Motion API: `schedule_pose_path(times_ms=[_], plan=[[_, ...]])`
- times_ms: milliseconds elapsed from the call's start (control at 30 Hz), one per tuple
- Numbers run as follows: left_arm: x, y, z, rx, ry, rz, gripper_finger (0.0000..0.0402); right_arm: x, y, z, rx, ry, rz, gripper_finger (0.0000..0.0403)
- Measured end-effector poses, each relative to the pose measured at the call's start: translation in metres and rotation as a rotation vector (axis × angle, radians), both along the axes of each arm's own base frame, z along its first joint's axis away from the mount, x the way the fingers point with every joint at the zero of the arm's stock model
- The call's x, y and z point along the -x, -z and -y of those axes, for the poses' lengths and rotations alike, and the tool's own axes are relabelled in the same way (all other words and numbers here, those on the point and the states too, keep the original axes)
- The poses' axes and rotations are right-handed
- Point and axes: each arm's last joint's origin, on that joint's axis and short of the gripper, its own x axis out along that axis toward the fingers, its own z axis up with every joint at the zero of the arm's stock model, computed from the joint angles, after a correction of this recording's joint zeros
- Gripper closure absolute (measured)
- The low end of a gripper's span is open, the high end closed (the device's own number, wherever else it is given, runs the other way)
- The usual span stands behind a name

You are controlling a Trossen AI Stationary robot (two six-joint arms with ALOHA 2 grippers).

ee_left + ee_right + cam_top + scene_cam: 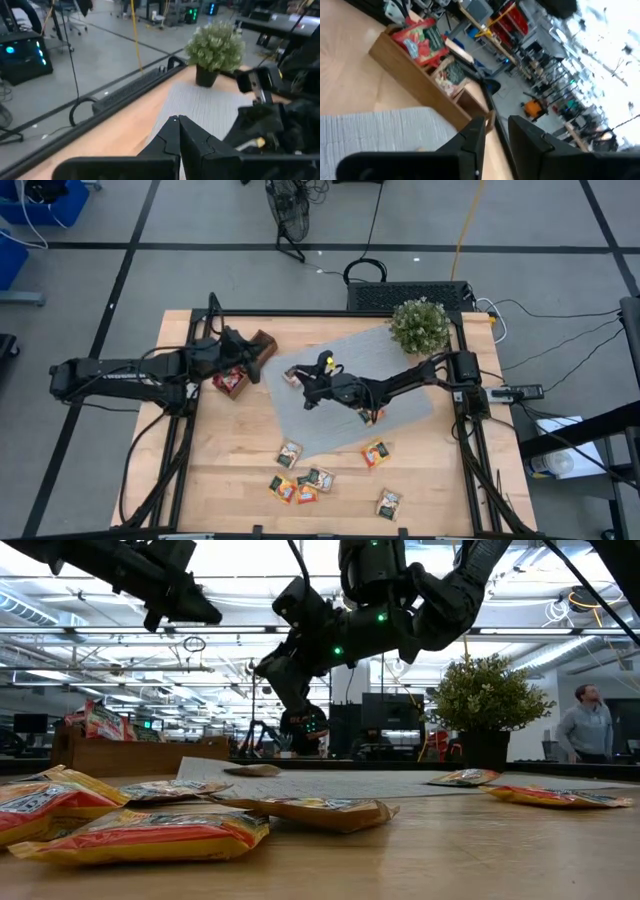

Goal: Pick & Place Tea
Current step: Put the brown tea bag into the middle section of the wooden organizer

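Note:
Several tea sachets lie flat on the near part of the wooden table, among them one at the mat's near edge and an orange one. One sachet rests on the grey mat, just beside my right gripper, which hovers above the mat, open and with nothing in it. More red sachets stand in the brown tray. My left gripper hangs over the tray, shut on nothing.
A potted plant stands at the mat's far right corner. Black frame rails run along the table's left and right edges. A person stands in the room beyond the table. Bare wood lies between the loose sachets and the near edge.

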Motion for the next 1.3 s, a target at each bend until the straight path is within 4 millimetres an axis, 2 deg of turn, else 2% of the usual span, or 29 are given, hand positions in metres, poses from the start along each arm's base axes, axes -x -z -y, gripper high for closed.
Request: schedule_pose_path(times_ms=[100,167,233,300,400,533,667,933,1067,1167,1300], plan=[[0.000,0.005,0.000,0.027,-0.013,-0.042,0.0391,0.000,0.008,0.005,-0.119,-0.022,-0.028,0.0332],[0.000,0.009,-0.001,0.046,-0.036,-0.068,0.0386,-0.003,0.011,0.011,-0.284,-0.094,-0.114,0.0324],[-0.002,0.011,-0.001,0.051,-0.044,-0.079,0.0383,-0.011,0.007,0.019,-0.457,-0.135,-0.190,0.0307],[-0.004,0.014,-0.002,0.050,-0.044,-0.097,0.0383,-0.019,0.002,0.026,-0.537,-0.154,-0.251,0.0283],[-0.009,0.017,-0.003,0.047,-0.044,-0.106,0.0388,-0.020,0.005,0.030,-0.520,-0.180,-0.347,0.0240],[-0.015,0.023,-0.004,0.051,-0.044,-0.136,0.0398,-0.020,0.015,0.029,-0.393,-0.226,-0.444,0.0189],[-0.019,0.028,-0.004,0.055,-0.044,-0.166,0.0387,-0.021,0.027,0.039,-0.376,-0.216,-0.481,0.0174],[-0.022,0.029,-0.007,0.062,-0.057,-0.154,0.0357,-0.024,0.053,0.059,-0.436,-0.208,-0.514,0.0198],[-0.022,0.030,-0.007,0.063,-0.057,-0.159,0.0356,-0.025,0.057,0.061,-0.435,-0.199,-0.516,0.0221],[-0.022,0.030,-0.007,0.063,-0.057,-0.158,0.0355,-0.024,0.058,0.061,-0.437,-0.195,-0.527,0.0263],[-0.022,0.030,-0.007,0.064,-0.058,-0.159,0.0355,-0.024,0.057,0.055,-0.432,-0.202,-0.536,0.0359]])
